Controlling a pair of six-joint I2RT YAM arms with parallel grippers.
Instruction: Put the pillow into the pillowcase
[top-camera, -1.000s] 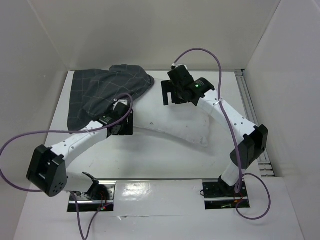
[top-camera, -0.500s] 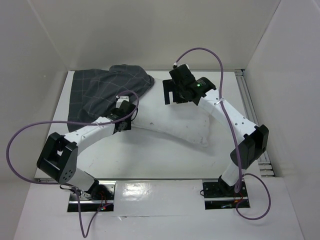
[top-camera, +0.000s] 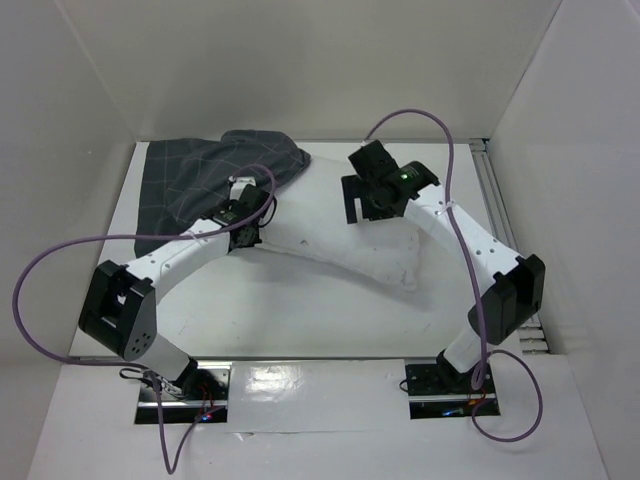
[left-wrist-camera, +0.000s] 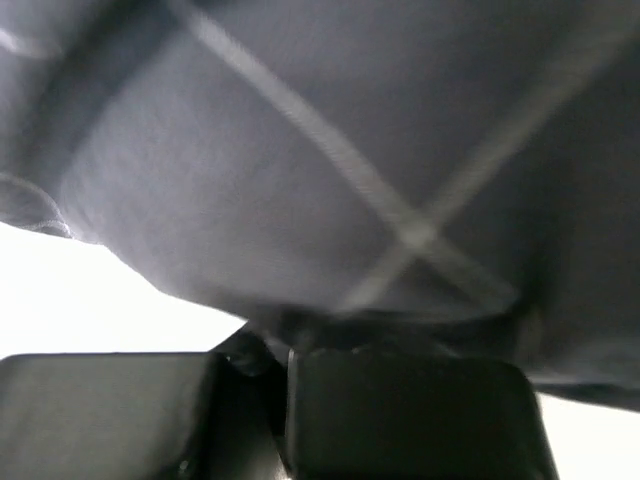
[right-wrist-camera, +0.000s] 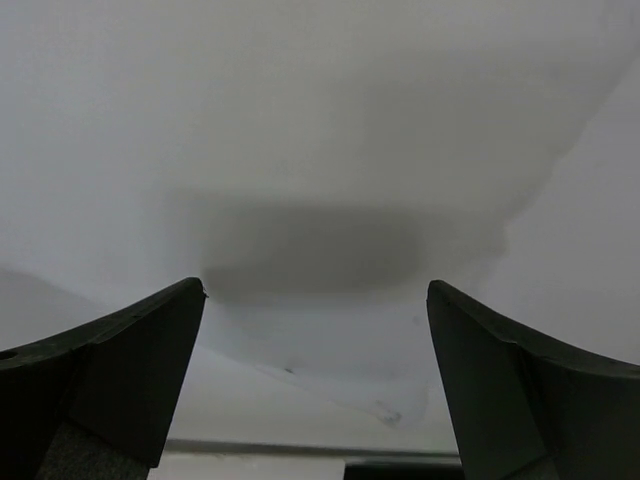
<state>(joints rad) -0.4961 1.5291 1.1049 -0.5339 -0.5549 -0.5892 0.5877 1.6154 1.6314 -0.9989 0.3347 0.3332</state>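
- The pillow (top-camera: 345, 245) lies across the middle of the bench (top-camera: 300, 325), running from beside the pillowcase down toward your right arm. It looks to be wholly outside the sack. Whether its upper-left end is tucked under the cloth edge, you cannot tell from above.
- The pillowcase (top-camera: 190, 190) sits limp and rumpled at the far left of the bench, its right-hand edge touching or just beside the pillow's end.
- Your left gripper (top-camera: 243, 225) is at that near edge of the pillowcase. In the wrist view its fingers (left-wrist-camera: 400, 410) are pressed together with a fold of the gridded grey cloth pinched between them.
- Your right gripper (top-camera: 362, 208) hangs above the pillow's upper part with its jaws wide apart and nothing between them. Its wrist view shows the white pillow, with the bench top and its front edge at the bottom.
- The step in hand looks like opening the sack: one side of the mouth is taken, the pillow is not yet in.
- Next, you likely need to lift the pinched edge so that the mouth gapes toward the pillow. Then bring the right gripper down onto the pillow's near end and feed it in.
- Check that you hold only one layer; two layers would keep the mouth closed.
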